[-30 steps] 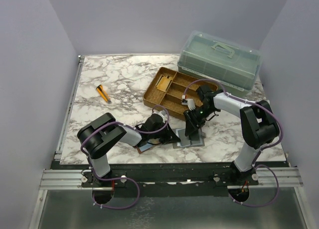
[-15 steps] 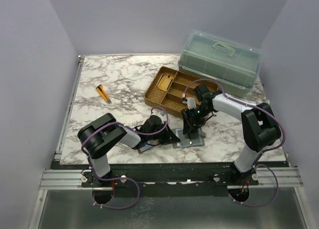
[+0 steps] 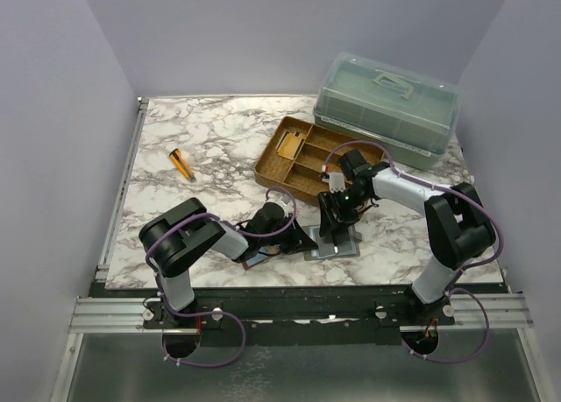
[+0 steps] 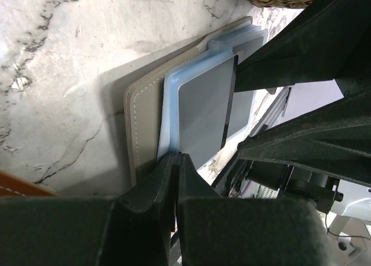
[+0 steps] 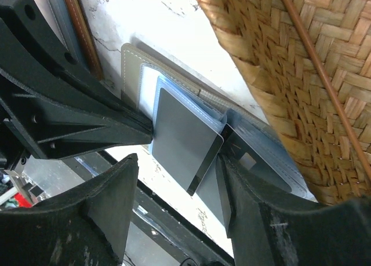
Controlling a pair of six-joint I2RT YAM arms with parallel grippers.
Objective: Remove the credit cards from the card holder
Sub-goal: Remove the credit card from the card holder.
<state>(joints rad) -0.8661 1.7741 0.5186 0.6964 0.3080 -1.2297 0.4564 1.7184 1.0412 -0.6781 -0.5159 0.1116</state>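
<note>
The reddish-brown card holder lies under my left wrist, and only its edge shows in the left wrist view. Beside it a blue-grey folder lies open with clear blue sleeves. A grey credit card is still in one sleeve. My left gripper is shut on that sleeve's edge. My right gripper stands open astride the card, and its right finger is at the card's dark-edged corner.
A woven tray with compartments sits just behind the folder. A lidded green plastic box stands at the back right. A small orange pen-like thing lies at the left. The table's near edge runs just in front of the folder.
My right gripper has shifted a little left over the folder and its jaws have spread wider. The left gripper has kept its pinch in place.
</note>
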